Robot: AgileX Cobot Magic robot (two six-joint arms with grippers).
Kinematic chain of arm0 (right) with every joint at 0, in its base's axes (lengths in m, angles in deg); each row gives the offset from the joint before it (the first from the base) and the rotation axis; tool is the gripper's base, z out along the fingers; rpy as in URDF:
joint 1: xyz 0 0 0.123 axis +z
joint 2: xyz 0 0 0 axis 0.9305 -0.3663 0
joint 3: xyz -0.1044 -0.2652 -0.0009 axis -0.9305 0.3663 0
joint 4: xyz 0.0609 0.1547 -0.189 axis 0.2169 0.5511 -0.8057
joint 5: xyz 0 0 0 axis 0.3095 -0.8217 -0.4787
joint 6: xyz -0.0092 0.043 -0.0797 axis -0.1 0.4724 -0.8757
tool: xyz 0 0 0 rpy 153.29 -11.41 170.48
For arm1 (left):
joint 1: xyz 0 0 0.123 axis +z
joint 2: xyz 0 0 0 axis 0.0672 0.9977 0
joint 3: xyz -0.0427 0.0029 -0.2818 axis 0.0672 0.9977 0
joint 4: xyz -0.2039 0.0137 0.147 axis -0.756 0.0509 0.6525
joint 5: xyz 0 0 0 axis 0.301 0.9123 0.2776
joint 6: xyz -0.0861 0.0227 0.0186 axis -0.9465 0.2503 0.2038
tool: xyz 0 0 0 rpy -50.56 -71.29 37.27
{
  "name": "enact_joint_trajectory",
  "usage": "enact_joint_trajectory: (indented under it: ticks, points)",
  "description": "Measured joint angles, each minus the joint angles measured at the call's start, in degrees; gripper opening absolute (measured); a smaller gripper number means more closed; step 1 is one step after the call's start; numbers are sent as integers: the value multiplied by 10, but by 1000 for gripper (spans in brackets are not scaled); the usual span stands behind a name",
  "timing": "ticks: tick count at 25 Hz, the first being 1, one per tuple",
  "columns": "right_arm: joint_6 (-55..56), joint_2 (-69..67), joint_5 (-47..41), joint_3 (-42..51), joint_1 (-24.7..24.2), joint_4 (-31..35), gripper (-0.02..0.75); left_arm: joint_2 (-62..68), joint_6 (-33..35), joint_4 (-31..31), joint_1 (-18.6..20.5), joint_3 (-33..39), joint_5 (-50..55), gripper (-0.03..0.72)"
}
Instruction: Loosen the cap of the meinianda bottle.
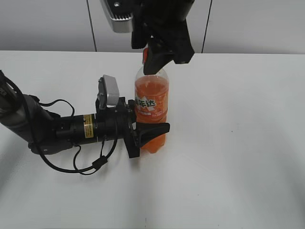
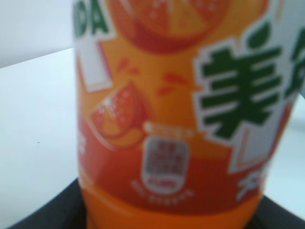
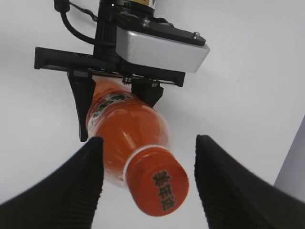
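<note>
The meinianda bottle (image 1: 152, 107) is standing upright on the white desk (image 1: 238, 143), and the left tool (image 1: 145, 133) is clamping its lower body from the side, one finger on each flank. The right tool (image 3: 147, 183) is hanging above the neck with its ribbed fingers (image 3: 71, 186) spread wide, touching nothing, the cap (image 3: 158, 181) sitting between them. To do this well, the right tool should be centring on the cap, closing squarely on its rim, then twisting while the left grip is resisting any spin.

Bright even light, soft shadows, left wrist view blurred
</note>
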Motion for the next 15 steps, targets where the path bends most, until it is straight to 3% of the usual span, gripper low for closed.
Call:
enact_joint_trajectory:
  ticks: [5,15]
  points:
    - [131,19,0,0,0,6,494,0,0,0,0,0,0,395]
    - [645,61,0,0,0,7,513,0,0,-1,0,0,0,395]
